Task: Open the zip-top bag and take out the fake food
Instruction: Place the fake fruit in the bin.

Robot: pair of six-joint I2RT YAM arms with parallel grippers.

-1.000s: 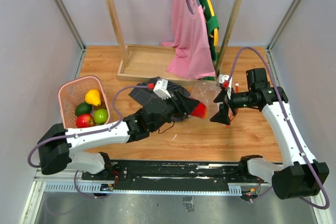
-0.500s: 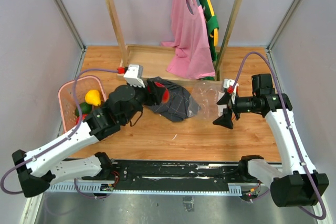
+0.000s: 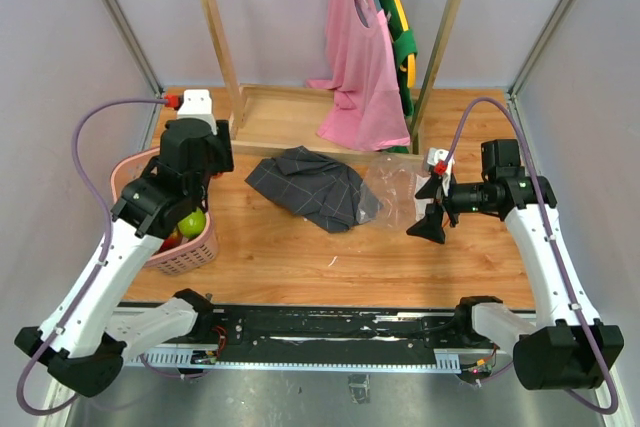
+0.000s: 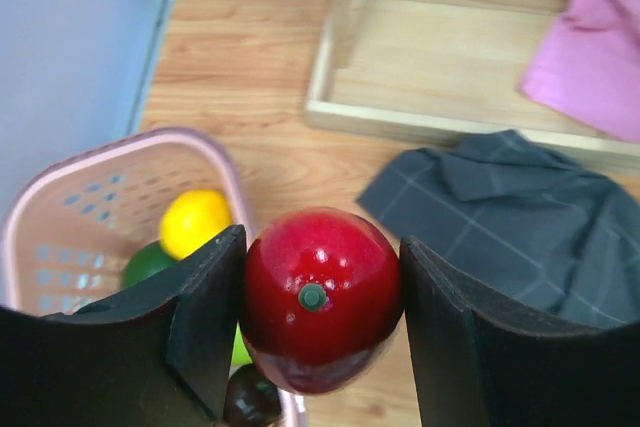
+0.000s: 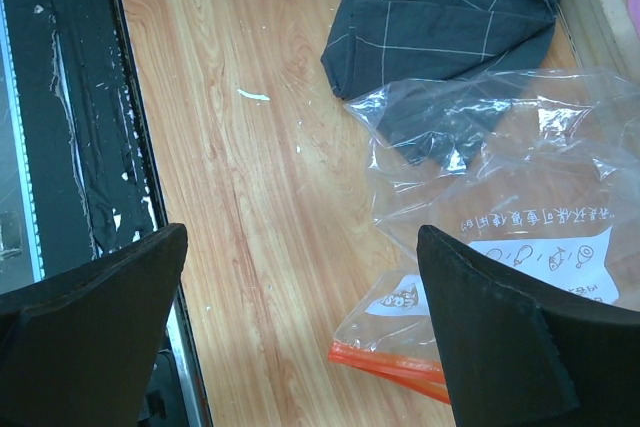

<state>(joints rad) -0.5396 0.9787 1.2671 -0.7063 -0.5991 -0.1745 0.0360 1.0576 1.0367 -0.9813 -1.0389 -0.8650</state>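
Left claw [image 4: 320,243] is closed on a red fruit [image 4: 320,297], one black finger pressed to each side of it, stem end facing the wrist camera; it hangs over the rim of the pink basket [image 4: 90,162], which sits by the desk's left edge. Inside the basket lie a yellow fruit [image 4: 195,222], a dark green fruit [image 4: 148,262] and a lime fruit [image 3: 191,222], with a dark brownish one [image 4: 250,402] just below the held fruit. Right claw [image 3: 428,209] is spread wide with nothing between its fingers, held above bare wood toward the desk's right edge and just beside the bag [image 3: 395,192]. That bag lies flat and crumpled on the desk, right of the middle; from the right wrist view its orange zip strip [image 5: 390,362] is at the end nearest the claw and its white label [image 5: 540,247] faces up. The bag's far end overlaps the edge of a grey checked cloth [image 3: 310,187], which is heaped at the desk's middle. Behind the cloth, along the far edge, stands a wooden rack [image 3: 300,112] with a pink garment [image 3: 365,67] hanging from it, its hem reaching down to the rack's base
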